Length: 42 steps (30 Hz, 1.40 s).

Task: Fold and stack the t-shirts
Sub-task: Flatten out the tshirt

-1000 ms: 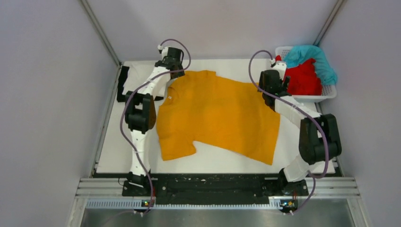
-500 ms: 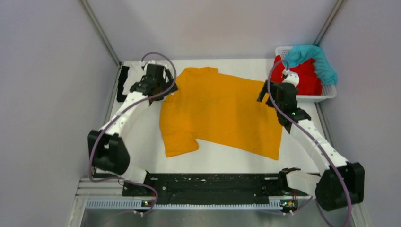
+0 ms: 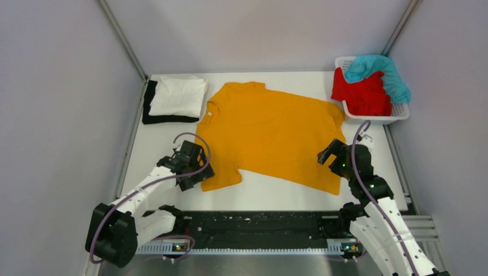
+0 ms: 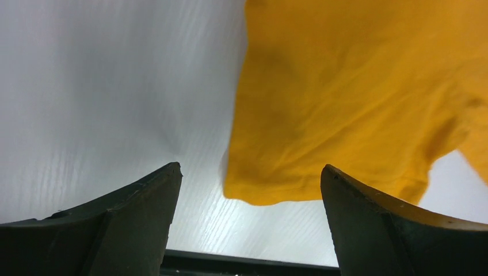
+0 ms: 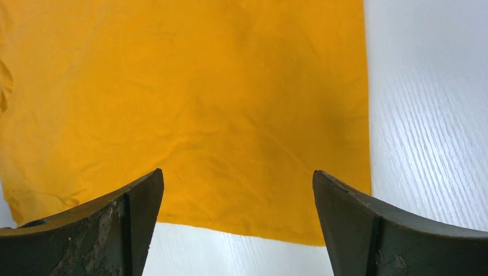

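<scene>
- The mustard-orange short-sleeved cloth t-shirt (image 3: 270, 135) lies spread flat on the white table (image 3: 155, 144), collar to the left and hem to the right, so its long axis runs across us from one arm to the other
- Our left claw (image 4: 250, 168) hangs spread wide and empty, with the near sleeve's cuff just ahead between its fingers
- Our right claw (image 5: 237, 172) is spread wide too, holding nothing, and the near hem corner lies just ahead of it
- We judge each arm nearer its own end: left for the sleeve, right for the hem, with the near long edge to be carried away from us
</scene>
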### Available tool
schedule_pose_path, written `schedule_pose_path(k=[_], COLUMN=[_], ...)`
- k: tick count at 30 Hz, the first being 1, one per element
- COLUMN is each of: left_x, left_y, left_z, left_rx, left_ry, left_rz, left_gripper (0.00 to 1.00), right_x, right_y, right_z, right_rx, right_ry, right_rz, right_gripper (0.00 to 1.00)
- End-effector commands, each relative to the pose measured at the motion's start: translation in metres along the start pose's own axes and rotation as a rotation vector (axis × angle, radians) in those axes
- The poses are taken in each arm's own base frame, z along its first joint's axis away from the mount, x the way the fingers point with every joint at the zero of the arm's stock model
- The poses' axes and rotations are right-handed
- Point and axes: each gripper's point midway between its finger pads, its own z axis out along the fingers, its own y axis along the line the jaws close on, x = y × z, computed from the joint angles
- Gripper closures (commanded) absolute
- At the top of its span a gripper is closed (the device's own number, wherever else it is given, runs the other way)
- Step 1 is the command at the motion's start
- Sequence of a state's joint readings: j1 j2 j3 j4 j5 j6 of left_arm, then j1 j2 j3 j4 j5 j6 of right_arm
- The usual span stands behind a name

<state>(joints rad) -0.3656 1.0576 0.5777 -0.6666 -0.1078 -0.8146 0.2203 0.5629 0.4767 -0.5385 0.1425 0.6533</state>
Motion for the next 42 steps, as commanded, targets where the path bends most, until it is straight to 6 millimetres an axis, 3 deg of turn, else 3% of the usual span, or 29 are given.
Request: schedule_pose_path(k=[1, 5, 10, 13, 15, 16, 20, 28, 34, 38, 42], left_x=[0.026, 0.034, 0.030, 0.036, 0.042, 0.043, 0.031, -0.015, -0.024, -0.027, -0.029], left_y=[0.004, 0.001, -0.010, -0.022, -0.030, -0.034, -0.040, -0.040, -0.044, -0.042, -0.040], left_z=[0.006, 0.016, 0.032, 0.043, 0.049, 0.050, 0.045, 0.015, 0.009, 0.007, 0.005], left_rx=[-0.004, 0.004, 0.005, 0.023, 0.057, 0.071, 0.094, 0.074, 0.090, 0.079, 0.072], left_ry=[0.058, 0.075, 0.081, 0.142, 0.178, 0.183, 0.126, -0.084, -0.118, -0.131, -0.145], left_rz=[-0.037, -0.040, -0.037, -0.017, -0.011, -0.007, 0.008, 0.016, 0.021, 0.022, 0.018], left_gripper=[0.09, 0.23, 0.32, 0.56, 0.95, 1.00, 1.00, 1.00, 1.00, 1.00, 1.00], right_x=[0.006, 0.005, 0.008, 0.005, 0.005, 0.007, 0.026, 0.084, 0.097, 0.107, 0.103], right_y=[-0.016, -0.023, -0.036, -0.034, -0.036, -0.038, -0.048, -0.067, -0.090, -0.098, -0.100], right_z=[-0.005, -0.003, -0.006, -0.010, -0.014, -0.015, -0.014, -0.005, -0.006, 0.000, 0.006], right_rx=[0.096, 0.148, 0.226, 0.235, 0.257, 0.270, 0.331, 0.473, 0.568, 0.575, 0.585], right_ry=[0.016, 0.007, 0.019, 0.021, 0.024, 0.033, 0.102, 0.337, 0.312, 0.304, 0.288], right_rz=[0.084, 0.113, 0.118, 0.156, 0.177, 0.184, 0.216, 0.263, 0.290, 0.306, 0.280], right_gripper=[0.01, 0.01, 0.01, 0.01, 0.01, 0.01, 0.01, 0.11, 0.25, 0.39, 0.52])
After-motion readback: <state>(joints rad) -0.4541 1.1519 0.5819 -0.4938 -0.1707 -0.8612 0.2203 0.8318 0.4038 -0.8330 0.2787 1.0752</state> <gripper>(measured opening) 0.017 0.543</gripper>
